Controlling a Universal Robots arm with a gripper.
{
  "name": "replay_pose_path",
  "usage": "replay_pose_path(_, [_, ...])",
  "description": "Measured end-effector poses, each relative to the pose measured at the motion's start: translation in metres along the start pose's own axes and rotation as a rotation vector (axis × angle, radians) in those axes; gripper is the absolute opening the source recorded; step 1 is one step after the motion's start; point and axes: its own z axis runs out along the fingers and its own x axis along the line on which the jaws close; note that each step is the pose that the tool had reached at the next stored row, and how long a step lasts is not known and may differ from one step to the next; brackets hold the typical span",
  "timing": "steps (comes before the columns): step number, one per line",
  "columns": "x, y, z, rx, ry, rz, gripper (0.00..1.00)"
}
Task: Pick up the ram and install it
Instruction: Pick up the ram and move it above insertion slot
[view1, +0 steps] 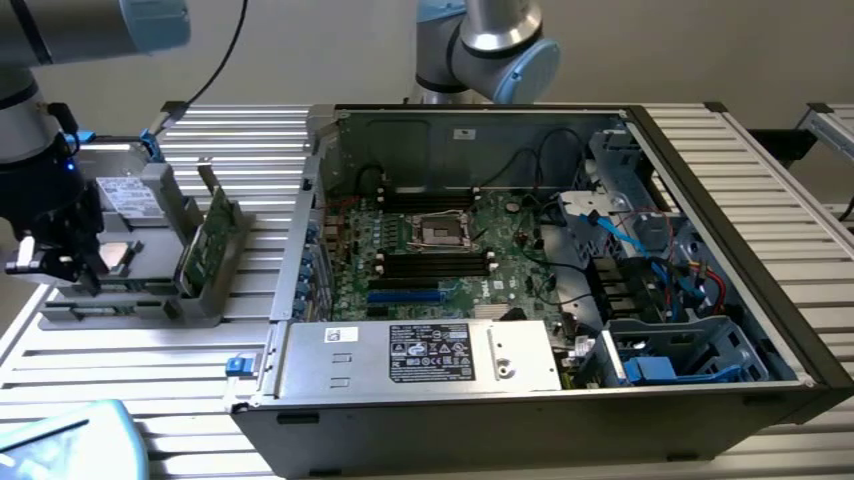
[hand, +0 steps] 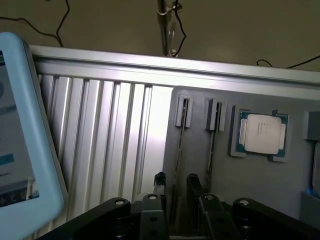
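One tablet nearest, partly cut off. One gripper, fingers partly open, nothing held, poised over one grey holder on the tabletop. Two ram sticks upright on edge in holder slots, side by side, long axes running left to right across the exterior view; chips hard to make out. One silver-topped processor chip beside them. One open computer case on the exterior view's right.
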Motion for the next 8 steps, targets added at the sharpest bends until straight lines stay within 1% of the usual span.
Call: replay_pose_path(8, [0.0022,-0.004,0.0112,0.0048,-0.0014,-0.002,0.31])
